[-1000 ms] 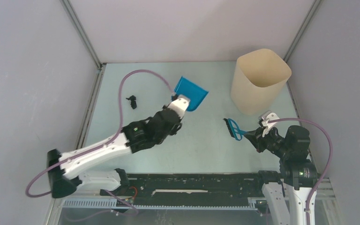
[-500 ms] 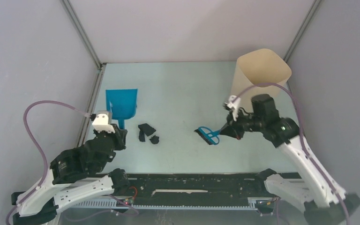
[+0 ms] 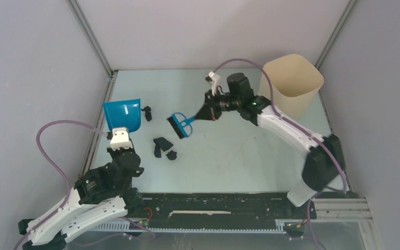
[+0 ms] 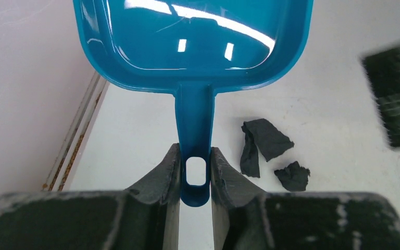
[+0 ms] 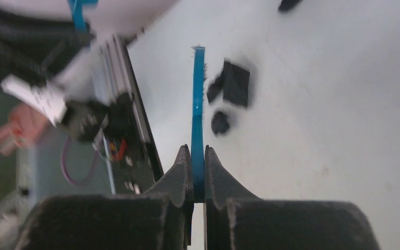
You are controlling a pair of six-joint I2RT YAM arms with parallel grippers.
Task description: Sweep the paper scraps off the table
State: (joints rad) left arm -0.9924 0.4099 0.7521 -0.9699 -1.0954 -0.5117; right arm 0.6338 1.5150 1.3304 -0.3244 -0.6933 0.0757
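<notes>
Two dark paper scraps (image 3: 161,146) (image 3: 172,154) lie on the mint table (image 3: 229,156), left of centre, and a third dark scrap (image 3: 146,112) lies farther back by the dustpan. My left gripper (image 3: 121,137) is shut on the handle of the blue dustpan (image 3: 122,114), which sits left of the scraps. The left wrist view shows the dustpan (image 4: 192,41), my left gripper (image 4: 195,156) and two scraps (image 4: 263,143) (image 4: 291,176) to its right. My right gripper (image 3: 205,112) is shut on the blue hand brush (image 3: 178,125), held behind and right of the scraps. The right wrist view shows my right gripper (image 5: 198,156) and the brush (image 5: 198,104) edge-on, with scraps (image 5: 237,83) beside it.
A tall beige bin (image 3: 290,86) stands at the back right corner. Metal rails (image 3: 99,120) edge the table on the left, and grey walls close in on three sides. A black rail with wiring (image 3: 213,205) runs along the near edge.
My right arm has swung the brush left and farther back, from the table's middle to just behind the scraps. The dustpan has shifted slightly left. The two scraps have not moved.
</notes>
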